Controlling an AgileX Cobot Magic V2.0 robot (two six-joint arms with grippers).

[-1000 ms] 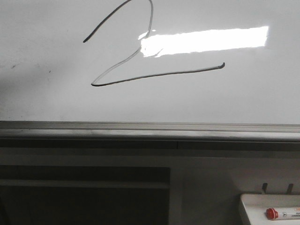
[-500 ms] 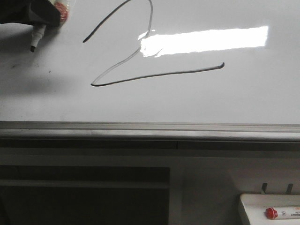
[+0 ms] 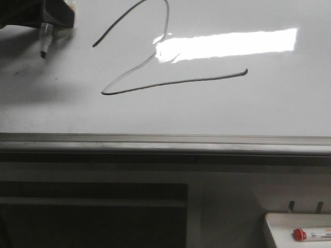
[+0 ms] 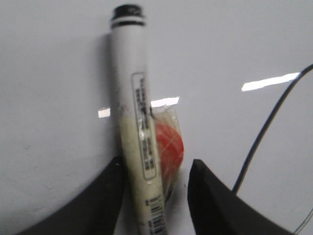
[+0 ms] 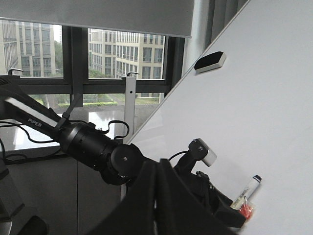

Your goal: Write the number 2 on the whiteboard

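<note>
While the 2 [image 3: 165, 57] sits complete on the board [image 3: 269, 108], your left gripper [image 4: 154, 196] holds the marker [image 4: 134, 127] closed between both fingers [image 4: 98, 205], tip pointing away from the wrist and down along the board face. A red object in clear wrap [image 4: 168, 144] is pinched in alongside the barrel; what it is, you cannot tell. It probably sticks the marker to the board.

From the front, the marker tip [image 3: 44, 51] hangs just below the gripper body [image 3: 41, 13], well off to the side of the numeral's starting stroke. Whether the tip touches the board cannot be told from this view; no fresh line runs from it. Judged from the drawn shape (curved top, faint diagonal, long base stroke), the writing looks done, and the hand's position away from the figure fits putting the marker back on the board.

Your right gripper [image 5: 156, 196] shows fingers pressed together with nothing between them, parked away from the board, most likely to keep clear of the writing arm [image 5: 93, 144]. An eraser [image 5: 210, 62] sits high on the board, far from both hands. A second, red-capped marker [image 3: 310, 235] lies in the tray [image 3: 274, 227] below the rail [image 3: 165, 144], unused.
</note>
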